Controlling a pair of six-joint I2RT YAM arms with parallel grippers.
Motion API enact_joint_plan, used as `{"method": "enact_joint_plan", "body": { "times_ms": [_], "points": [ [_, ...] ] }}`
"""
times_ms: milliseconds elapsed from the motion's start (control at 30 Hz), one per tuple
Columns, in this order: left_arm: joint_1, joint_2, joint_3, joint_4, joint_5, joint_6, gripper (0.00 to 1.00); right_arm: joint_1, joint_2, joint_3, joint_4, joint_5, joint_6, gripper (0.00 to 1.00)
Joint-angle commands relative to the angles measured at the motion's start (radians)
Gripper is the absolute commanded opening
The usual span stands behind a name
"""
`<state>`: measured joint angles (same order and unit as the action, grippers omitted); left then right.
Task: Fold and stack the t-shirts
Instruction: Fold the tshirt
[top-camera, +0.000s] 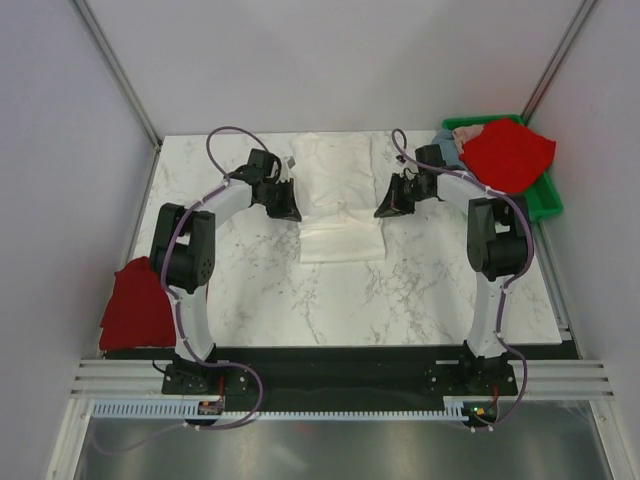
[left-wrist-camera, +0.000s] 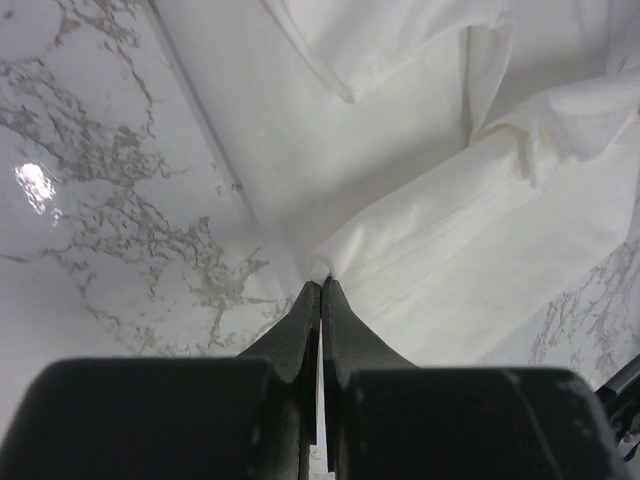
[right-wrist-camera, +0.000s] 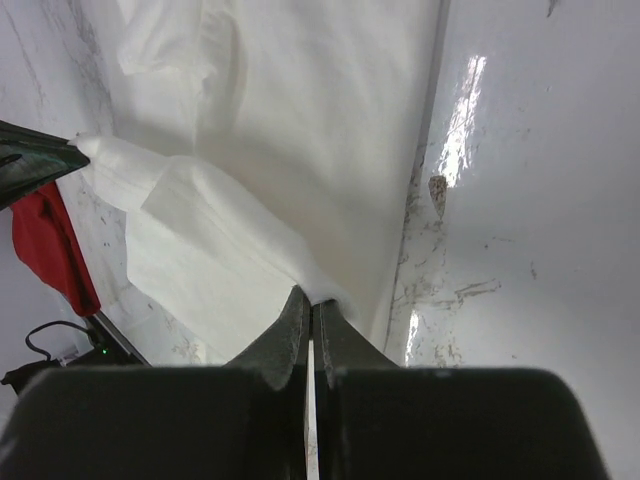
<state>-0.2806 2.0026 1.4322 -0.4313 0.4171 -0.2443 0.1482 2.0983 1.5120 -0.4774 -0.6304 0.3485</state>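
Observation:
The white t-shirt (top-camera: 338, 195) lies in the middle of the marble table, its near part raised in a fold between the two grippers. My left gripper (top-camera: 291, 212) is shut on the shirt's left edge (left-wrist-camera: 330, 262). My right gripper (top-camera: 384, 209) is shut on its right edge (right-wrist-camera: 320, 288). A red t-shirt (top-camera: 507, 152) lies heaped on the green bin at the back right, with a grey-blue cloth (top-camera: 449, 150) beside it. Another red t-shirt (top-camera: 133, 304) lies at the table's left near edge and shows in the right wrist view (right-wrist-camera: 45, 243).
The green plastic bin (top-camera: 545, 197) stands at the back right corner. Grey walls and metal frame posts close in the table on the left, back and right. The arm bases sit on a black rail at the near edge.

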Motion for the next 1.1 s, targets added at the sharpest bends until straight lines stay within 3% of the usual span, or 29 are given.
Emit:
{"method": "enact_joint_plan", "body": {
  "times_ms": [0, 100, 167, 267, 300, 333, 433, 567, 800, 1067],
  "points": [
    [0.006, 0.028, 0.085, 0.031, -0.037, 0.046, 0.02, -0.004, 0.031, 0.071, 0.031, 0.017, -0.028, 0.00],
    [0.006, 0.044, 0.100, 0.031, -0.043, 0.050, 0.02, -0.002, 0.054, 0.105, 0.033, 0.023, -0.031, 0.00],
    [0.004, 0.048, 0.105, 0.029, -0.063, 0.050, 0.11, -0.002, 0.068, 0.116, 0.036, 0.026, -0.029, 0.02],
    [0.006, 0.032, 0.093, 0.005, -0.095, 0.043, 0.32, -0.004, 0.057, 0.134, 0.033, 0.049, -0.039, 0.32],
    [0.006, 0.016, 0.082, -0.006, -0.133, 0.033, 0.37, -0.007, 0.048, 0.137, 0.019, 0.055, -0.057, 0.48],
    [0.004, -0.023, 0.071, -0.023, -0.161, 0.028, 0.49, -0.010, 0.036, 0.139, 0.011, 0.055, -0.066, 0.52],
    [0.008, -0.150, -0.005, -0.069, -0.245, 0.016, 0.68, -0.036, -0.041, 0.105, -0.023, 0.046, -0.086, 0.55],
    [0.008, -0.263, -0.172, -0.080, -0.166, 0.016, 0.70, -0.078, -0.159, -0.056, -0.067, 0.009, -0.085, 0.56],
    [0.018, -0.259, -0.308, -0.032, 0.164, -0.095, 0.70, -0.105, -0.207, -0.308, -0.037, -0.163, -0.033, 0.55],
    [0.018, -0.188, -0.348, 0.039, 0.218, -0.176, 0.63, -0.105, -0.155, -0.378, 0.039, -0.253, 0.038, 0.54]
  ]
}}
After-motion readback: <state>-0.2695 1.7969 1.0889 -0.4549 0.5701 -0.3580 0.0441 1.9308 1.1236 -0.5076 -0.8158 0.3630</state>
